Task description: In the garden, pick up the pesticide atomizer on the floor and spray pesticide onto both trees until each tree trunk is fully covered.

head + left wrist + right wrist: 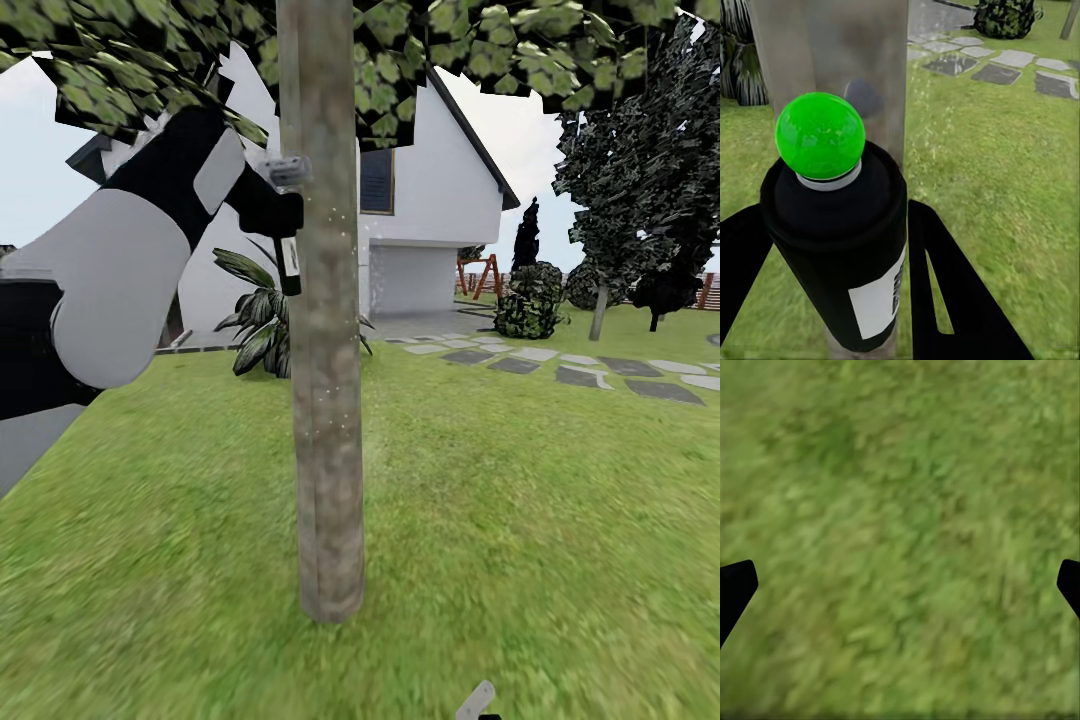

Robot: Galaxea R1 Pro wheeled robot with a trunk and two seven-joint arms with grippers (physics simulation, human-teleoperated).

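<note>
Atomizer [832, 247] upright, facing trunk [832, 67]

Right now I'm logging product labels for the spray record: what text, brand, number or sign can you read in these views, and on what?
No text can be read.
Pesticide atomizer, held between the left gripper's jaws: a white label with dark marks along one edge, too blurred to read.
House behind the tree trunk: a dark framed panel, no legible writing.
</note>
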